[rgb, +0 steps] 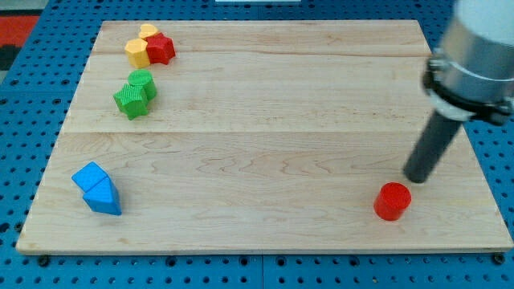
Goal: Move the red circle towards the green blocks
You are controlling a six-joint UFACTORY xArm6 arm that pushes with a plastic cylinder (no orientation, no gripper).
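Observation:
The red circle [392, 201] is a short red cylinder near the view's bottom right of the wooden board [265, 128]. My tip [418, 178] stands just above and to the right of it, very close, perhaps touching. Two green blocks sit together at the view's upper left: a green round one [144, 82] and a green star-like one [131, 102].
A yellow hexagon [137, 52], a yellow heart [148, 31] and a red star [161, 49] cluster at the view's top left. A blue cube [89, 177] and a blue triangle [104, 197] lie at the bottom left. Blue pegboard surrounds the board.

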